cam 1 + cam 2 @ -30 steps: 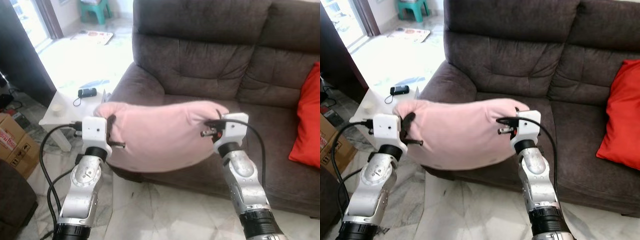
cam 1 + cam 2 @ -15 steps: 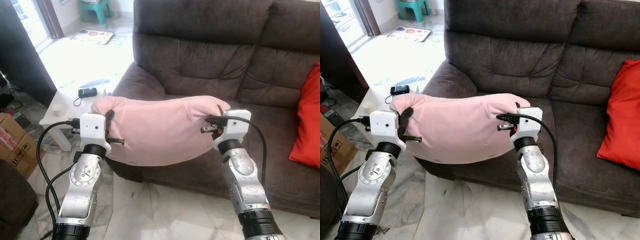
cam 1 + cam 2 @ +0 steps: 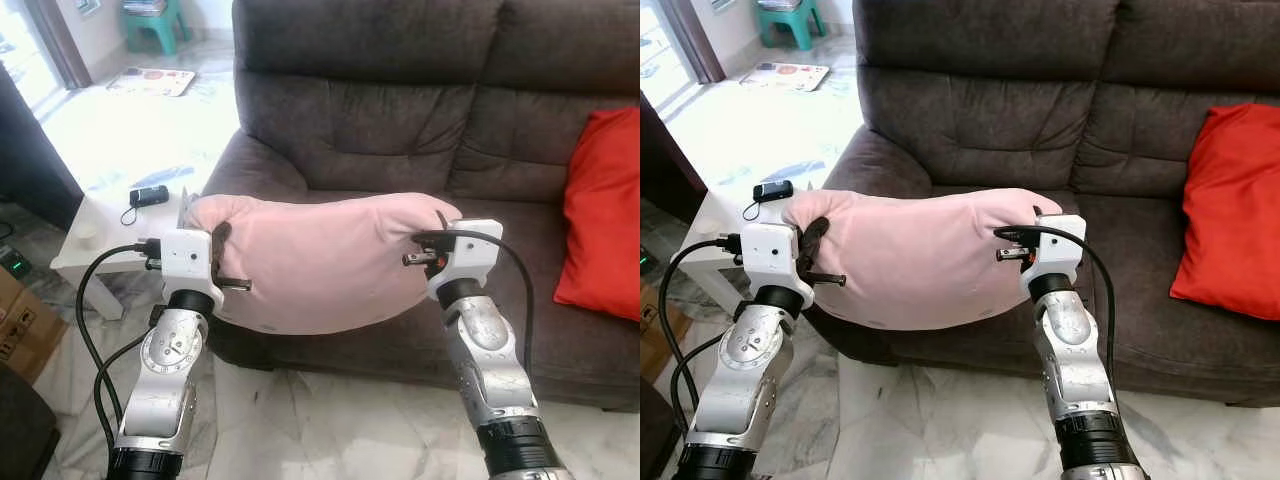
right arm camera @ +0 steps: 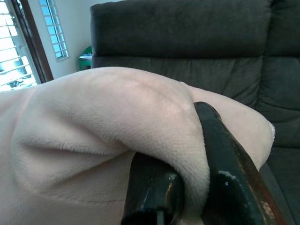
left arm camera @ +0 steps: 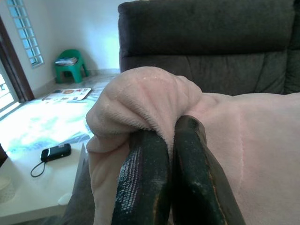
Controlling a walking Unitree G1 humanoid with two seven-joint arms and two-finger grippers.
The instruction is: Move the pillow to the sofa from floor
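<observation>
From the head camera, the pink pillow (image 3: 320, 260) hangs between both arms, level with the sofa (image 3: 400, 130) seat edge. Left gripper (image 5: 161, 176) jaws pinch its corner; right gripper (image 4: 187, 173) jaws pinch the other. Best carry it forward evenly before releasing.

the pillow (image 3: 320, 260) is soft pink fleece, matt and finely napped, bunched where the black fingers (image 5: 145, 183) pinch it; those fingers look like worn, slightly glossy plastic or rubber with scuffed edges. the sofa (image 3: 400, 110) is dark brown matt fabric, suede-like. the red cushion (image 3: 605, 215) is smooth cloth. the arms (image 3: 165, 375) are brushed silver metal. the floor (image 3: 330, 430) is glossy marble-like tile.
</observation>
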